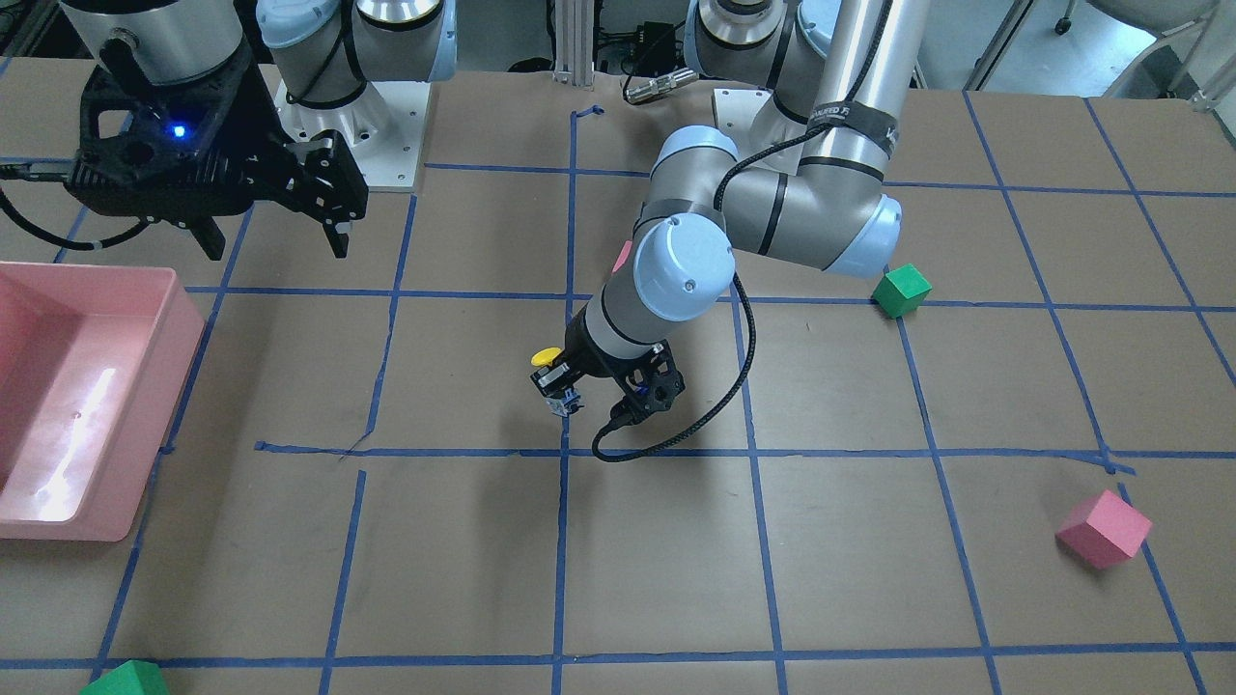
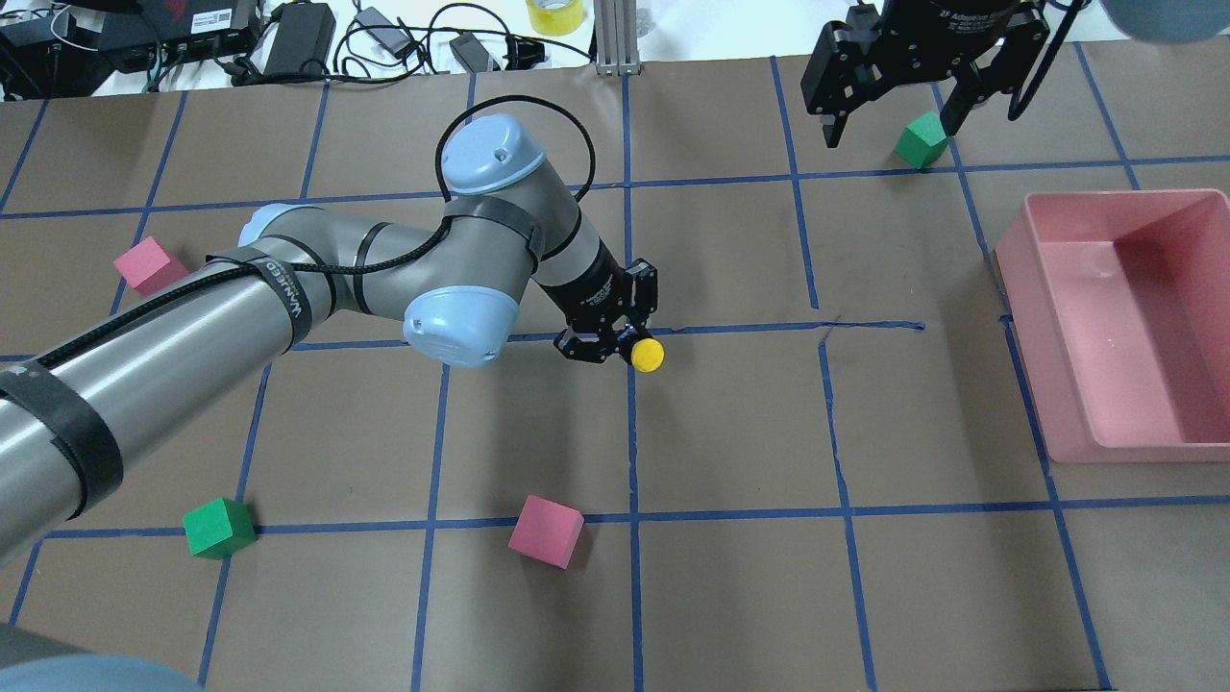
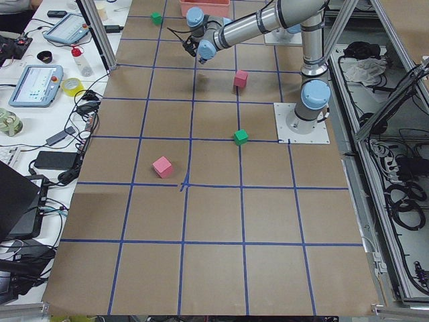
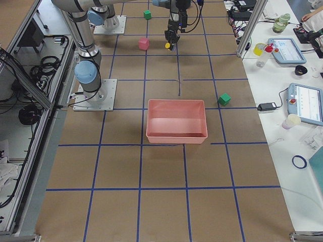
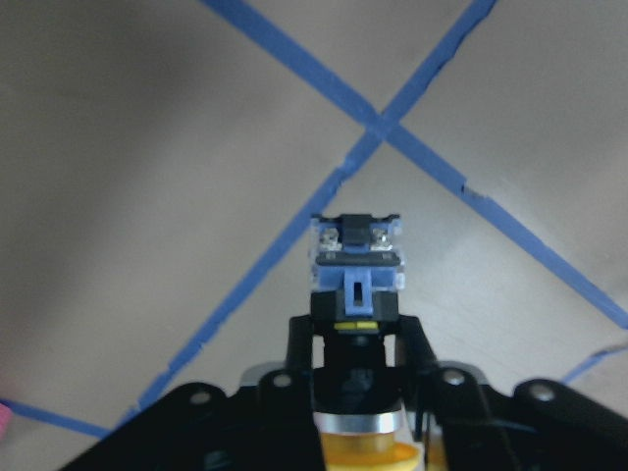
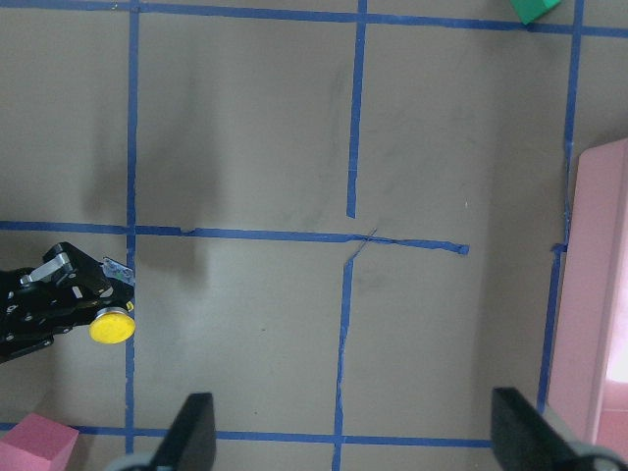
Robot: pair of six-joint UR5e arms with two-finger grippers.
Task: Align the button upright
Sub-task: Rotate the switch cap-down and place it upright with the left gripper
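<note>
The button (image 1: 552,372) has a yellow cap and a black-and-blue body. My left gripper (image 1: 568,384) is shut on it and holds it above the table near the middle blue tape crossing. The cap is uppermost and the body's terminal end points down toward the table, somewhat tilted. In the overhead view the cap (image 2: 647,355) shows beside the left gripper (image 2: 623,338). In the left wrist view the button (image 5: 356,260) sticks out between the fingers (image 5: 302,343). My right gripper (image 2: 891,130) is open and empty, high over the far right of the table.
A pink bin (image 2: 1019,288) stands on the robot's right. Pink cubes (image 2: 546,531) (image 2: 149,264) and green cubes (image 2: 219,527) (image 2: 922,139) lie scattered on the brown table. Cables and chargers lie beyond the far edge.
</note>
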